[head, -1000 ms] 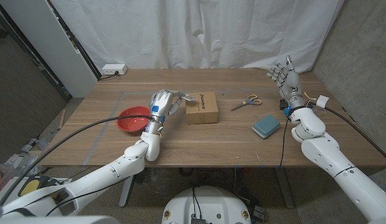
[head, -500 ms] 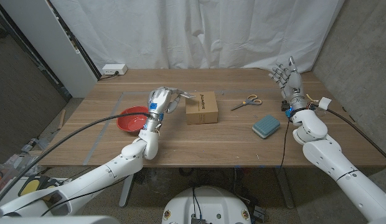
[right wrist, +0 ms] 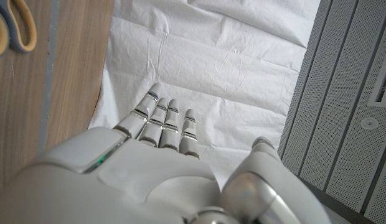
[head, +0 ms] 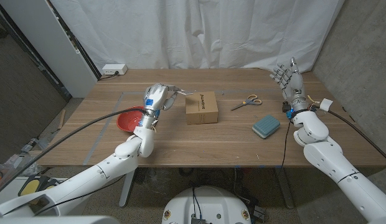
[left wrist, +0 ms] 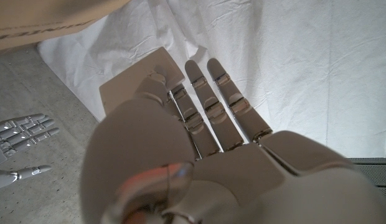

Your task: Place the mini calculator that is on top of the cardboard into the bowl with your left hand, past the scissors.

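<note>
My left hand (head: 158,98) hovers above the table between the red bowl (head: 129,119) and the cardboard box (head: 202,107), pinching the thin grey mini calculator (head: 185,93), which sticks out towards the box's top edge. In the left wrist view the calculator (left wrist: 136,79) lies between the thumb and the fingers (left wrist: 211,106), with the box (left wrist: 43,18) close beyond it. The scissors (head: 247,101) lie to the right of the box. Over the far right corner, my right hand (head: 289,77) is raised with its fingers spread, holding nothing.
A blue sponge (head: 266,126) lies at the right front of the table. A white power strip (head: 113,70) sits at the back left corner. The yellow scissor handles (right wrist: 15,25) appear in the right wrist view. White curtains hang behind the table.
My left hand has shifted slightly left and up with the calculator, away from the box's top. The right hand has barely moved.
</note>
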You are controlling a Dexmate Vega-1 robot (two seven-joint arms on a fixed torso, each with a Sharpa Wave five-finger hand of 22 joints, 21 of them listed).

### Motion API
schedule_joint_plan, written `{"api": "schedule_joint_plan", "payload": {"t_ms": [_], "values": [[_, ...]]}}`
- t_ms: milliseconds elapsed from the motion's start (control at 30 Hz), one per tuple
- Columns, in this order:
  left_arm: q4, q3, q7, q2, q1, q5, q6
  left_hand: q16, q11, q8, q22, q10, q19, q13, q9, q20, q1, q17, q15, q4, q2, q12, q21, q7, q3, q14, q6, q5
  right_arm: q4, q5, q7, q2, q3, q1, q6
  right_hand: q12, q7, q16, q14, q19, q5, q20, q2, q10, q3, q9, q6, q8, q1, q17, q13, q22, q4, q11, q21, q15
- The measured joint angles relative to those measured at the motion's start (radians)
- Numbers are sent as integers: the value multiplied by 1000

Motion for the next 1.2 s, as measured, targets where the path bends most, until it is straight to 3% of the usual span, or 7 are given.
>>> {"api": "schedule_joint_plan", "payload": {"t_ms": [533,1200], "values": [[-124,-82,-36,43,95,3,71,0,0,-7,0,7,0,0,0,0,0,0,0,3,0,-7,0,0,3,3,0,-3,4,1,9,-2,8,-3,9,0,0,0,0,0,0,0,0,0,0,0,0,0,0,0,0,0,0,0,-7,0],[-278,-178,-52,72,260,12,213,-4,0,-13,0,6,0,0,0,0,0,0,-4,1,0,-3,0,0,8,8,11,-4,25,17,41,-14,18,9,10,0,0,-4,0,0,0,0,0,0,0,0,0,0,0,0,0,0,0,0,-11,0]]}}
